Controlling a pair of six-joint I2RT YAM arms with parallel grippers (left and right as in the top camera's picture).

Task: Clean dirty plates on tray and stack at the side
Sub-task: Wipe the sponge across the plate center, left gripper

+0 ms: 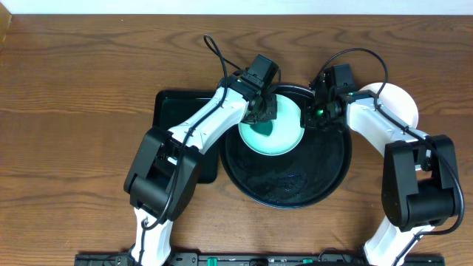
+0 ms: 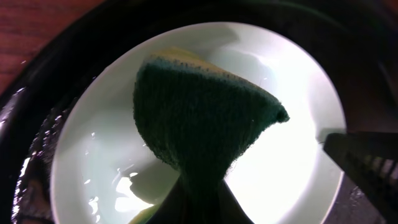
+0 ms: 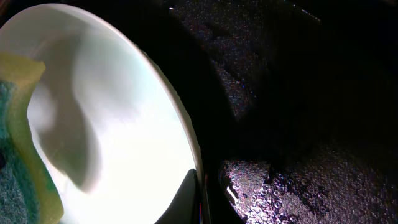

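A pale-mint plate (image 1: 279,137) lies on the far part of the round black tray (image 1: 295,181). My left gripper (image 1: 264,111) is over the plate's middle, shut on a green and yellow sponge (image 2: 199,106) that hangs down onto the plate (image 2: 286,168). My right gripper (image 1: 316,115) is shut on the plate's right rim. In the right wrist view the jaws (image 3: 199,199) pinch the edge of the plate (image 3: 124,118), one finger on the white face and one on the tray side. The sponge (image 3: 18,162) shows at the far left. No smear shows on the plate.
A rectangular black tray (image 1: 174,111) sits left of the round tray, partly under my left arm. Another white plate (image 1: 397,102) rests on the wooden table at the right, behind my right arm. The round tray's wet floor (image 3: 298,186) glistens.
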